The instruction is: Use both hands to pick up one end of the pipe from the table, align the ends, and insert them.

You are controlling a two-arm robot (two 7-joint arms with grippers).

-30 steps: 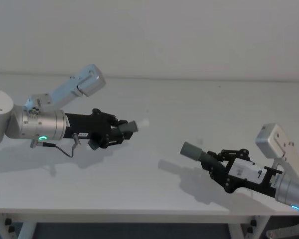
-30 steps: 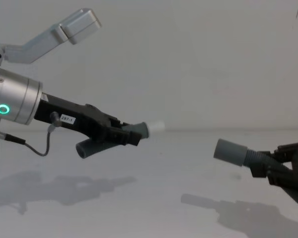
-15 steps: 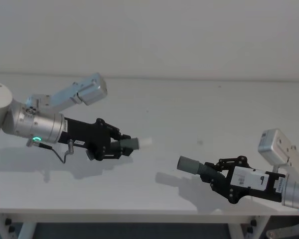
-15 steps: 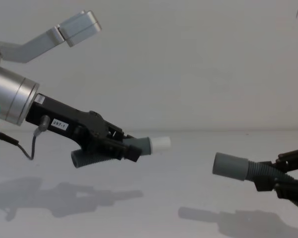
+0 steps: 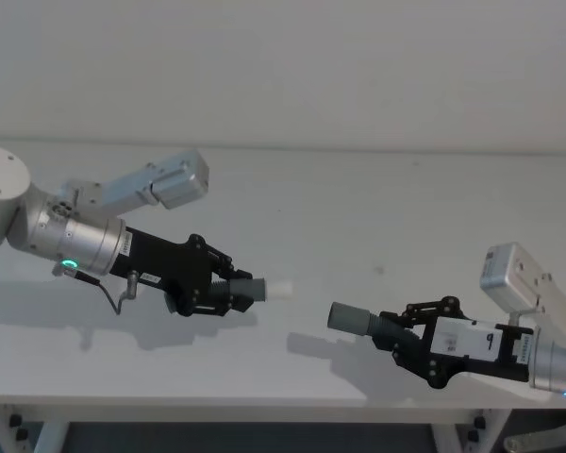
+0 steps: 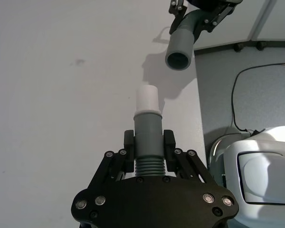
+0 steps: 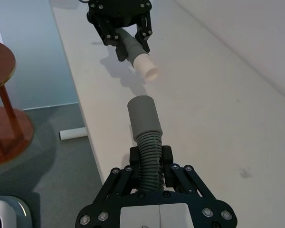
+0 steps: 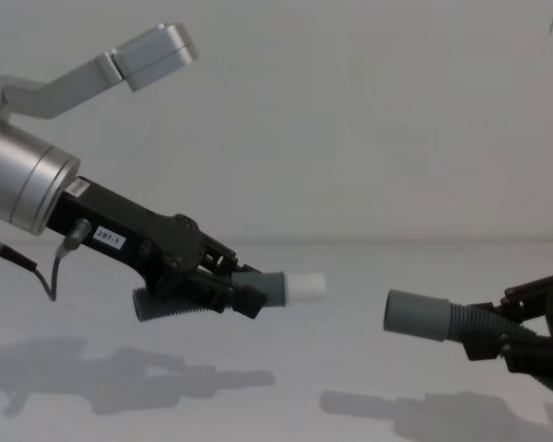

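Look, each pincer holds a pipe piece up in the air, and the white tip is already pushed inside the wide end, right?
Not quite. Each pincer, left and right, does hold a pipe piece, but the chest view shows the white tip apart from the wide end, with bare table showing between them.

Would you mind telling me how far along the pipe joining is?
Done: both pieces are lifted off the table. In hand: the left gripper holds the pale-tipped pipe piece, the right gripper the wide-cuffed pipe piece, ends facing across a gap. Left: final alignment and insertion.
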